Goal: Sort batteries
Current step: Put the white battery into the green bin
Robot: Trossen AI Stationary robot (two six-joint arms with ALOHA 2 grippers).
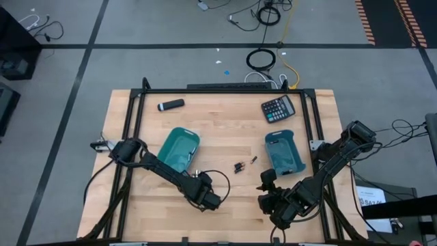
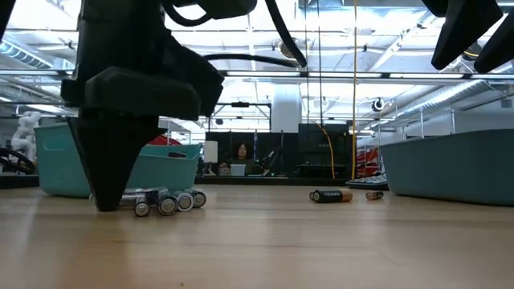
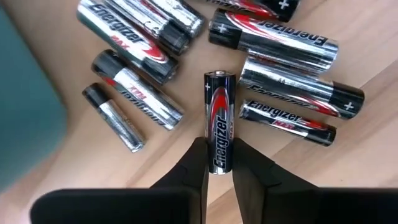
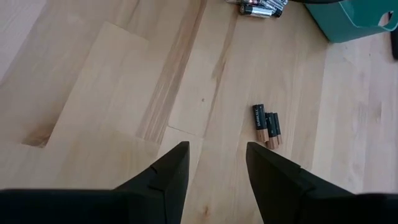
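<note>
The desk (image 1: 225, 130) is pale wood planking with a visible grain, smooth and flat, framed by dark metal rails. On it sit two teal plastic bins with rounded corners: the left bin (image 1: 179, 149) and the right bin (image 1: 283, 152), both with thin, slightly glossy walls; both look nearly empty from above. A black calculator (image 1: 278, 108) and a dark marker-like cylinder (image 1: 171, 105) lie at the far side, apart from the work. The sorting looks to be at an early stage: a cluster of silvery batteries (image 3: 273, 68) lies loose on the wood beside the left bin, and a small group of copper-and-black batteries (image 4: 266, 124) lies near the middle of the desk between the bins. The left tool (image 3: 217, 165) is down at the cluster, its dark tapered fingers pinching one silver, black and red battery (image 3: 219, 124) by its end, the battery lying on the desk. The right tool (image 4: 216, 162) hangs above bare wood near the copper group, fingers spread and holding nothing. The batteries are small smooth metal cylinders with printed wrappers.
</note>
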